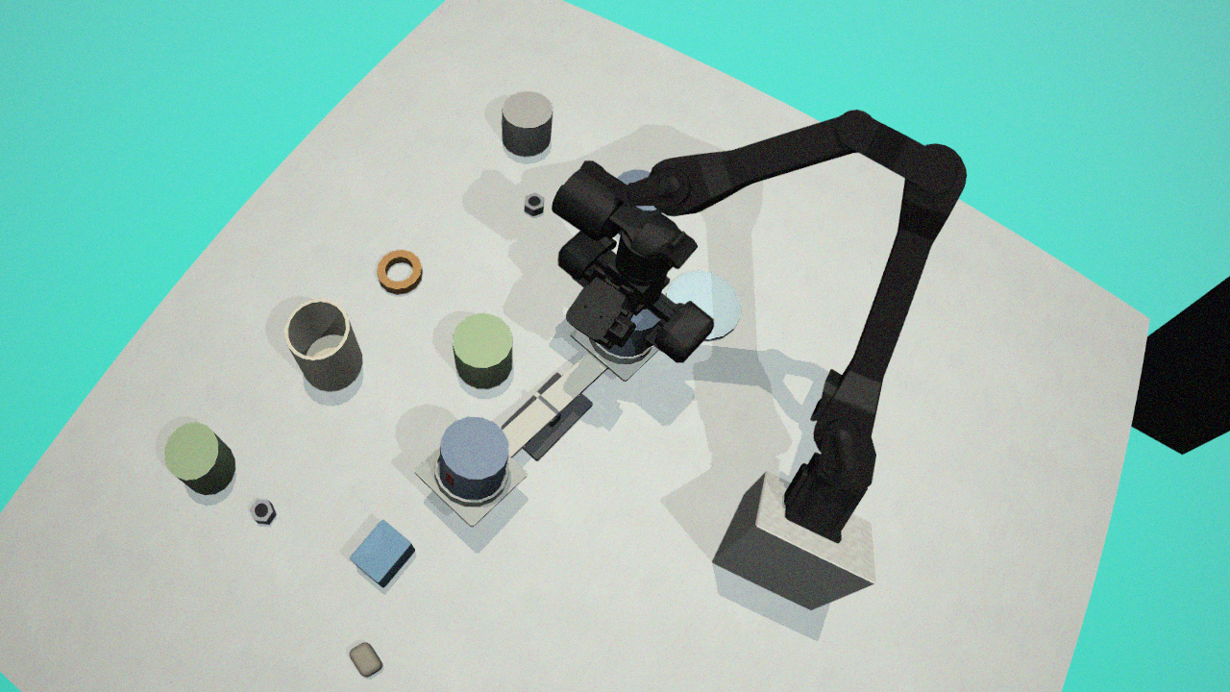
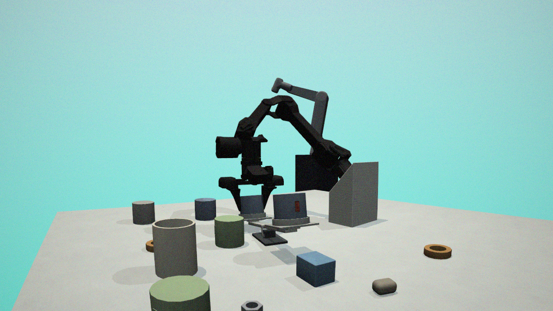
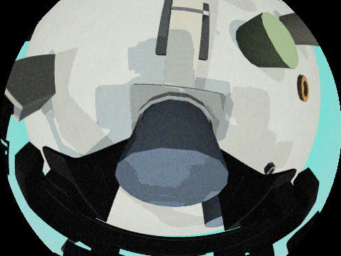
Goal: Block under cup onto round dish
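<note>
Pinching the dish-side cup (image 1: 625,346) (image 2: 251,204) (image 3: 172,124) in the claw (image 1: 634,333) (image 2: 252,210) (image 3: 172,147), at its end of the balance (image 1: 525,420) (image 2: 269,239) (image 3: 181,53). Likely at the grasp, just ahead of lifting. Next, raise straight up, spare the other cup (image 1: 474,449) (image 2: 287,205), avoid the round dish (image 1: 718,301). Can see the block; not under the pinched cup.

Matt tabletop (image 1: 593,533) (image 2: 96,239); smooth matt green cylinder (image 1: 483,344) (image 2: 229,232) (image 3: 266,40); metallic-looking nut (image 1: 262,511) (image 2: 252,306).

In the top view, the light blue dish (image 1: 715,303) lies right beside the gripped cup (image 1: 643,320) (image 2: 252,204) (image 3: 171,178); the green cylinder (image 1: 482,348) (image 2: 229,232) (image 3: 270,40) stands near its lower left, leaving a gap between.
</note>
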Controlling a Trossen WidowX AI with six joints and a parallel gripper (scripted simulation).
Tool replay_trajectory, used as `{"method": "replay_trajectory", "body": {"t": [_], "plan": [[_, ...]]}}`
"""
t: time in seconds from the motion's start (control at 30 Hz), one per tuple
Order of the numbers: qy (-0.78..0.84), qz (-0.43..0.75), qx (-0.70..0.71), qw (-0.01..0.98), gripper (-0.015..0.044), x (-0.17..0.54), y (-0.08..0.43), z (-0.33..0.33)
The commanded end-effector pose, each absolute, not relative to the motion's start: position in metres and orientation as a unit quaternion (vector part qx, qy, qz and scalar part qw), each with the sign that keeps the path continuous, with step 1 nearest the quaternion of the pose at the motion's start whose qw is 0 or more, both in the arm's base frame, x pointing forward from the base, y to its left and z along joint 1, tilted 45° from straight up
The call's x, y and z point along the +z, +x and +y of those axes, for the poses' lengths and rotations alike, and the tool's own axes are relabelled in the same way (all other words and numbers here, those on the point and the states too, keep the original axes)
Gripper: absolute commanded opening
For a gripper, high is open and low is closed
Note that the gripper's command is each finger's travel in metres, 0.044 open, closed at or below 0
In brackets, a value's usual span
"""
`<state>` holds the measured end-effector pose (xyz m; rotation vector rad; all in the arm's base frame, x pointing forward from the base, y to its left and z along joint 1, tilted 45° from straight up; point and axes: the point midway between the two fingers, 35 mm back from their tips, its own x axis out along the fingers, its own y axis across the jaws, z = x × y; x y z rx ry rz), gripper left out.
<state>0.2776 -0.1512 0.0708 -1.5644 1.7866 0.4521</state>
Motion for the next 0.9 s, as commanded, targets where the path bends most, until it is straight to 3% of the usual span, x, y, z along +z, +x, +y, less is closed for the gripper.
{"method": "replay_trajectory", "body": {"t": [0.0, 0.87], "plan": [[-0.606, 0.689, 0.176, 0.357, 0.0, 0.073, 0.28, -0.147], [-0.604, 0.688, 0.179, 0.36, 0.0, 0.094, 0.286, -0.123]]}}
